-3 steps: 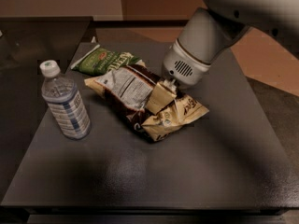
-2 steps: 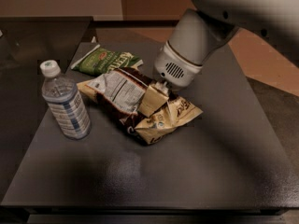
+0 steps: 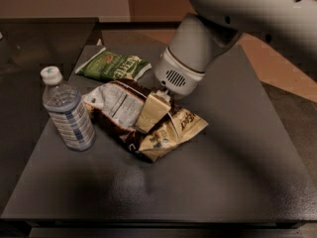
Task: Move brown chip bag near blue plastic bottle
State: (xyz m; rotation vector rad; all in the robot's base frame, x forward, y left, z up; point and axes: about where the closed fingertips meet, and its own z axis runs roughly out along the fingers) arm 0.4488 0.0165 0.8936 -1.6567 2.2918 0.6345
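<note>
The gripper (image 3: 150,114) is releasing the brown bag (image 3: 171,130), which lies at three o'clock of the bottle (image 3: 68,114), almost touching it. The move looks nearly done; the release is under way.

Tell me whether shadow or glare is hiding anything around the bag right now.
Camera view: dim, warm light overall. Camera view: the arm casts shadow on the table right of the brown chip bag, hiding nothing. Camera view: the tool rests on the bag's middle, lit well enough to place. Camera view: faint sheen on the blue plastic bottle; no strong glare.
</note>
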